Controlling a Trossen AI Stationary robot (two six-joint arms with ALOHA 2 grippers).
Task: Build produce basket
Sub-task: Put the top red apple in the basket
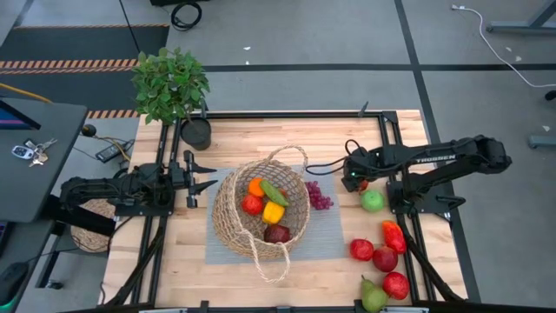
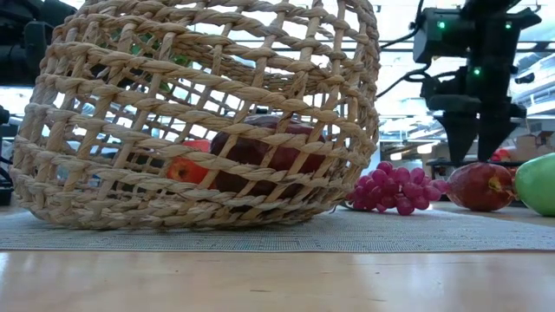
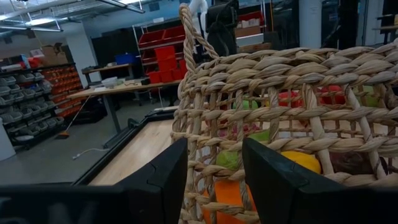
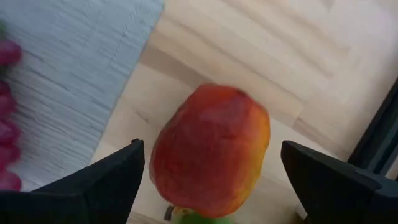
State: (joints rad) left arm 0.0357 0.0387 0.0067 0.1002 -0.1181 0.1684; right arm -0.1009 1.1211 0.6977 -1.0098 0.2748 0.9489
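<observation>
"TROSSEN" on right arm; jaws spread above red-orange fruit.

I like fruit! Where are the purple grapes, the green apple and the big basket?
purple grapes (image 1: 319,196): high view, middle of the bunch.
green apple (image 1: 372,201): high view, its top.
basket (image 2: 217,61): low view, woven side wall.

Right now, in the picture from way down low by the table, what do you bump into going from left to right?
The basket → purple grapes → the right pincer, hanging open over a red-orange fruit → a green apple at the picture's edge.
</observation>
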